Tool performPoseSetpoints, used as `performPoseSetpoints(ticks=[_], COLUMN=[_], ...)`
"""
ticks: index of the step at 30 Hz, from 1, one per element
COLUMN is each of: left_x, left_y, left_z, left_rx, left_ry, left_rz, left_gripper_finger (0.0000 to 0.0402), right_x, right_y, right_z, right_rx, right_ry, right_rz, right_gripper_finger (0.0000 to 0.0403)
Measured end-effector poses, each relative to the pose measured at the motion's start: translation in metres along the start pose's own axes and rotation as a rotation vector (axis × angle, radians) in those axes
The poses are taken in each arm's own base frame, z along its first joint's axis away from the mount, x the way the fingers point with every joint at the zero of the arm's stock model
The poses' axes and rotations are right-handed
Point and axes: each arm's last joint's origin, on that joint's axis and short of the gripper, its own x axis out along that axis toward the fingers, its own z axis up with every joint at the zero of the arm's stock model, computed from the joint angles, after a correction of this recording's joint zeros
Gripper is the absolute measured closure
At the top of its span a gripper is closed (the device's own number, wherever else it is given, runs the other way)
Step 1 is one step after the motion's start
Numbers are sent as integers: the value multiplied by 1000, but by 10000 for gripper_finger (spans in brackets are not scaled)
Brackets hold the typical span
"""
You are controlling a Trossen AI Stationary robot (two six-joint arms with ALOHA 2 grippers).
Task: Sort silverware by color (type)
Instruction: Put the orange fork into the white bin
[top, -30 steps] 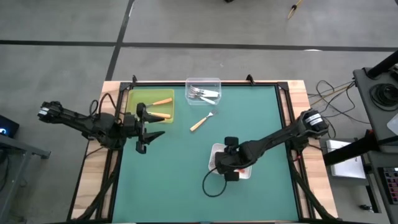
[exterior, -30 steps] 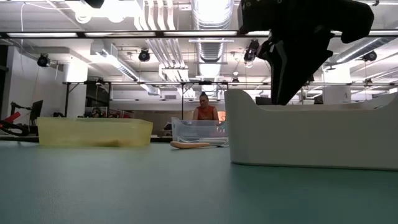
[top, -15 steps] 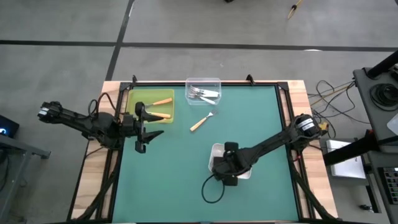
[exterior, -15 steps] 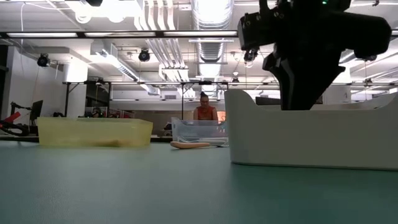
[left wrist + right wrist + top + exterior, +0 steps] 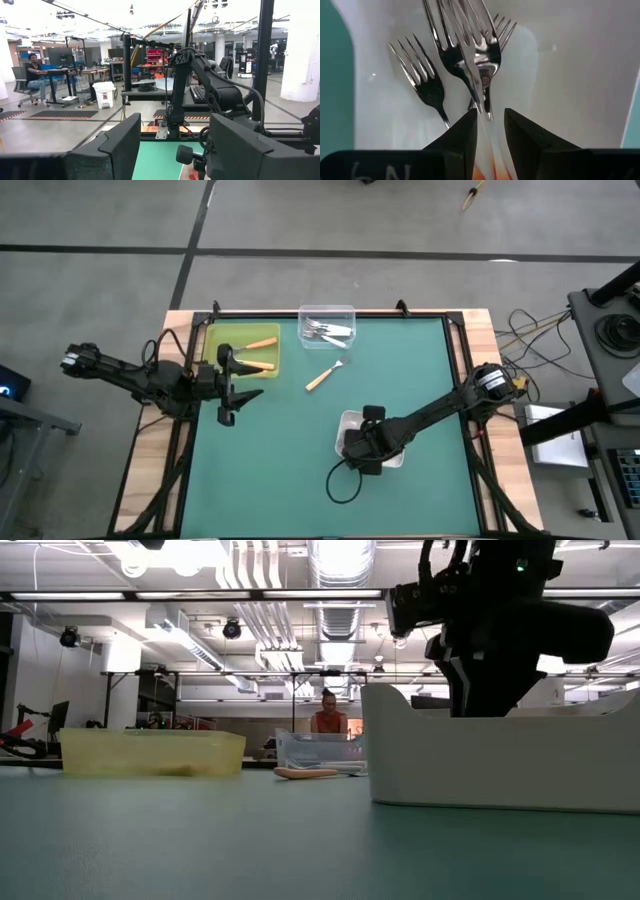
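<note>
the sorting looks most of the way done from where i stand. three trays sit on the green table (image 5: 300, 440): a yellow tray (image 5: 212, 340) at the far left, a clear tray (image 5: 327, 311) at the far middle, and a white tray (image 5: 347, 423) nearer the front, under the right arm. one fork with a tan handle (image 5: 322, 376) lies loose on the mat between the clear tray and the white one, so at least that one is left to place.

counting: two orange-handled forks (image 5: 258, 353) in the yellow tray, a small cluster of white-handled forks (image 5: 330, 331) in the clear tray, too bunched to count, and at least three fork heads (image 5: 462, 55) in the white tray with a reddish handle just below them.

the right gripper (image 5: 490, 127) is down inside the white tray, fingers a narrow gap apart over the fork necks; whether they grip one, i cannot tell. the left gripper (image 5: 232, 386) waits beside the yellow tray, fingers apart and holding nothing.
</note>
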Motion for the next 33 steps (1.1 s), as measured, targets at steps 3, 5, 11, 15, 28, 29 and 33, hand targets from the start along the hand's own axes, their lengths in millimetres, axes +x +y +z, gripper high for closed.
performPoseSetpoints(ticks=[3, 5, 11, 15, 28, 29, 33], left_x=[0, 0, 0, 0, 0, 0, 0], left_y=[0, 0, 0, 0, 0, 0, 0], left_z=[0, 0, 0, 0, 0, 0, 0], left_rx=[1, 1, 2, 2, 2, 2, 2], left_ry=[0, 0, 0, 0, 0, 0, 0], left_rz=[0, 0, 0, 0, 0, 0, 0], left_gripper_finger=[182, 182, 182, 182, 182, 182, 182], right_x=[5, 7, 8, 9, 9, 9, 8], right_y=[0, 0, 0, 0, 0, 0, 0], right_z=[-2, -4, -5, -6, -6, -6, -5], right_rx=[2, -1, -2, -4, -21, -22, -34], right_ry=[-5, 2, 4, 4, 6, 6, 13], right_rz=[3, -1, -3, -5, -5, -5, -7], right_gripper_finger=[314, 314, 314, 326, 392, 392, 393])
